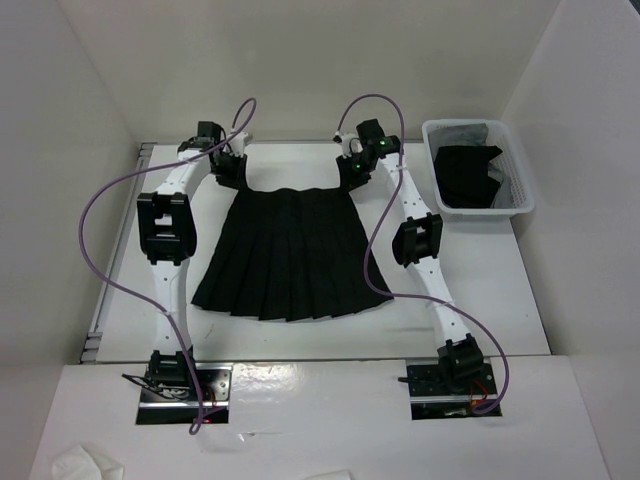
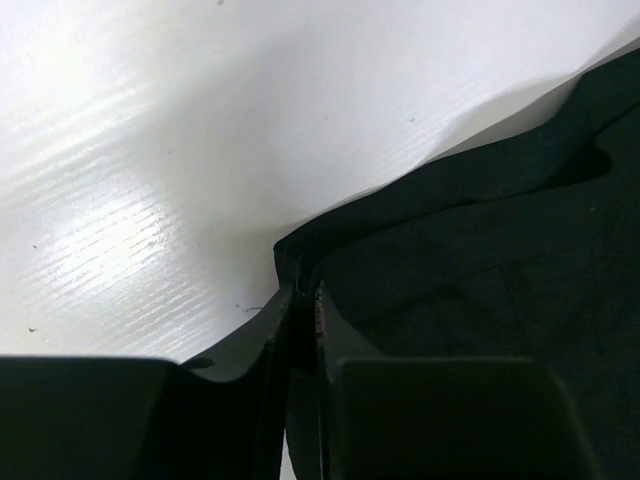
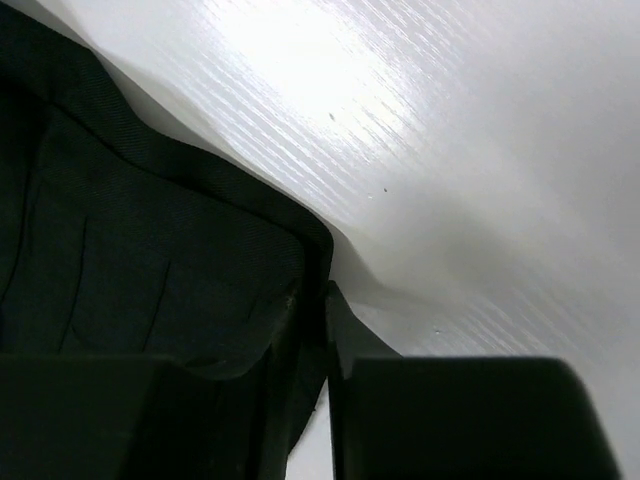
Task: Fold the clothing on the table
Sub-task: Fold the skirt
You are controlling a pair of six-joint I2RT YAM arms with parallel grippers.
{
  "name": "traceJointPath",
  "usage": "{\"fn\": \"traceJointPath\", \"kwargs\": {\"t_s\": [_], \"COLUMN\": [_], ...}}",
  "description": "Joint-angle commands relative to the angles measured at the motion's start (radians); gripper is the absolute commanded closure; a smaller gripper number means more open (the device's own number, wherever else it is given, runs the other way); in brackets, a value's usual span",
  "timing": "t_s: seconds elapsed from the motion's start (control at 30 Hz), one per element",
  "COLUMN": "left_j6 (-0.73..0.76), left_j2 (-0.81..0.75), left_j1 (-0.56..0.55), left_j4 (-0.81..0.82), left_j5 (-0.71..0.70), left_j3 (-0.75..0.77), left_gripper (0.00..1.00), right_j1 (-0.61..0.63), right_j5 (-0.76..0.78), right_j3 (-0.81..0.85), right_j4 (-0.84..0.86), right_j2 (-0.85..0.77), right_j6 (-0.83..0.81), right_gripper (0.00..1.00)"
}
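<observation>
Two shallow corner pinches.
Holding skirt [image 1: 290, 255] by thin top corners in left fingers [image 2: 265, 335] and right fingers [image 3: 345, 340], rest flat on table [image 1: 480, 300] between and behind them; risks slipping out on lifting, skewing the fold.

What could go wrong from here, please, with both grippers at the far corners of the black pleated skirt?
1. The left gripper and right gripper pinch only the very corners of the black pleated fabric skirt; it may slip out when lifted.
2. The purple cable beside the right arm hangs near the skirt's edge and might snag it.
3. The white plastic bin sits close; a wide swing could knock it.
</observation>
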Motion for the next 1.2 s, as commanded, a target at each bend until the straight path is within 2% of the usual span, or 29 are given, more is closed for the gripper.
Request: {"fn": "traceJointPath", "kwargs": {"t_s": [0.0,0.07,0.1,0.37,0.7,0.83,1.0,1.17], "left_j6": [0.023,0.032,0.032,0.041,0.082,0.104,0.168,0.222], "left_j2": [0.017,0.017,0.017,-0.055,-0.254,-0.331,-0.425,-0.524], "left_j1": [0.004,0.015,0.015,0.024,0.024,0.034,0.034,0.021], "left_j4": [-0.020,-0.020,-0.020,-0.039,-0.186,-0.230,-0.321,-0.364], "left_j5": [0.053,0.062,0.062,0.108,0.140,0.113,0.160,0.174], "left_j3": [0.060,0.060,0.060,0.051,0.002,-0.020,-0.082,-0.249], "left_gripper": [0.84,0.86,0.88,0.93,0.96,0.96,0.96,0.96], "right_j1": [0.003,0.003,0.003,-0.006,-0.024,-0.024,-0.024,0.008], "right_j5": [0.018,0.041,0.041,0.064,0.064,0.044,0.020,0.030], "right_j3": [0.027,0.027,0.027,0.007,-0.137,-0.204,-0.257,-0.407], "right_j4": [-0.007,-0.007,-0.007,-0.007,-0.007,-0.007,-0.084,-0.108], "right_j2": [0.026,0.017,0.005,-0.098,-0.405,-0.476,-0.535,-0.635], "right_j6": [-0.007,-0.007,-0.007,-0.007,-0.007,-0.016,-0.057,-0.103], "right_gripper": [0.83,0.92,1.00,1.00,1.00,1.00,1.00,1.00]}}
